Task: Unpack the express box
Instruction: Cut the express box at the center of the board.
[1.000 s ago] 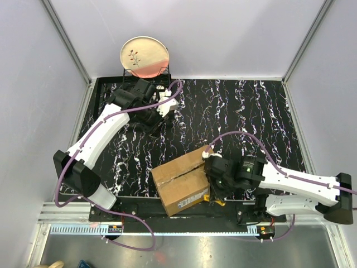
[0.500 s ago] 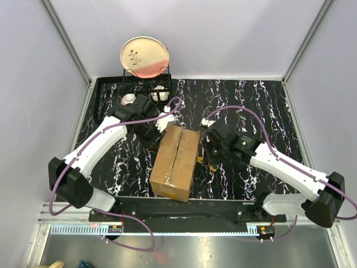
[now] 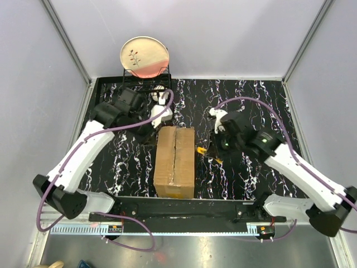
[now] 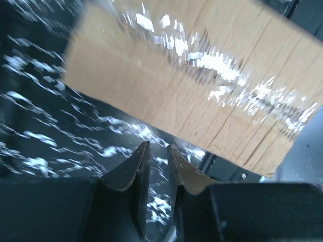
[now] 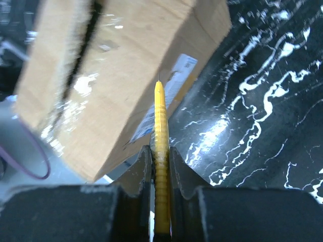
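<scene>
The express box (image 3: 175, 162), plain brown cardboard with a taped centre seam, lies flat on the black marbled table, flaps closed. In the left wrist view its taped top (image 4: 192, 75) fills the upper frame. My left gripper (image 3: 150, 133) hovers by the box's far left corner. Its jaws (image 4: 156, 146) stand a narrow gap apart with nothing between them. My right gripper (image 3: 215, 151) is just right of the box, shut on a yellow utility knife (image 5: 159, 116). The blade tip points at the box's side (image 5: 116, 65) near a white label (image 5: 174, 83).
A black wire rack (image 3: 146, 78) at the back left holds an upright pink and cream plate (image 3: 145, 56), with white cups (image 3: 159, 95) below it. Grey walls close in three sides. A black rail (image 3: 167, 205) runs along the near edge.
The box has swung round from the near edge toward the middle and now lies lengthwise, away from the bases. My right gripper with the knife moved away from the near edge; the left arm shifted left.
</scene>
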Controlling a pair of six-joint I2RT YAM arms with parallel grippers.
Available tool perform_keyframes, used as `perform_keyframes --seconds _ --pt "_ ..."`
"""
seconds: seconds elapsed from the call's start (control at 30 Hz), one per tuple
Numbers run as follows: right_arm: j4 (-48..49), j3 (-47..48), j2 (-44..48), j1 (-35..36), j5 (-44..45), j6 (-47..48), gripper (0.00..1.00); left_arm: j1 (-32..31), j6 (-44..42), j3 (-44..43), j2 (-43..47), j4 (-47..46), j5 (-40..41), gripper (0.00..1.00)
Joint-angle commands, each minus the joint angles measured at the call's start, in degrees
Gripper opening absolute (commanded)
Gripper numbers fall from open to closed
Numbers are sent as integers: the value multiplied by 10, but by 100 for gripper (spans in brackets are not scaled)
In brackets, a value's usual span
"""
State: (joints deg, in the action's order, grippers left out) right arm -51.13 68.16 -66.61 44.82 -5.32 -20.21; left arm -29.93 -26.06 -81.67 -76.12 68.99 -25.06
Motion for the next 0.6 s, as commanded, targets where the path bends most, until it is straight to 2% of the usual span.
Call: perform_keyframes --seconds 0.0,0.03,0.07,0.1,0.13,0.17,0.2,0.3,0.33,0.4,0.47,0.57 --pt "-38 75 74 -5 -105 53 0 4 -32 -183 40 14 -61 24" --pt "-41 93 78 -4 -147 60 0 3 -37 -208 40 15 -89 28" --pt "-46 102 78 -4 -168 75 0 3 -46 -228 43 12 -155 31" --pt "-47 122 77 -5 -205 78 0 2 -69 -261 40 13 -187 44" --pt "-44 131 74 -5 -225 92 0 -1 -69 -277 21 15 -235 51" --pt "-42 141 71 -5 -242 94 0 -4 -72 -291 12 14 -261 52" --pt "-41 159 68 -4 -263 98 0 -7 -81 -292 5 13 -276 57" --pt "-38 188 53 -4 -295 122 0 -78 -119 -314 -15 26 -215 61" --pt "-38 194 46 -3 -298 135 0 -120 -132 -324 -24 35 -183 62" --pt "-41 205 38 -4 -303 147 0 -163 -139 -348 -30 44 -164 69" --pt "-41 210 29 -4 -312 162 0 -180 -136 -349 -37 40 -163 75" --pt "-43 219 23 -3 -321 176 0 -196 -130 -336 -47 28 -162 76"
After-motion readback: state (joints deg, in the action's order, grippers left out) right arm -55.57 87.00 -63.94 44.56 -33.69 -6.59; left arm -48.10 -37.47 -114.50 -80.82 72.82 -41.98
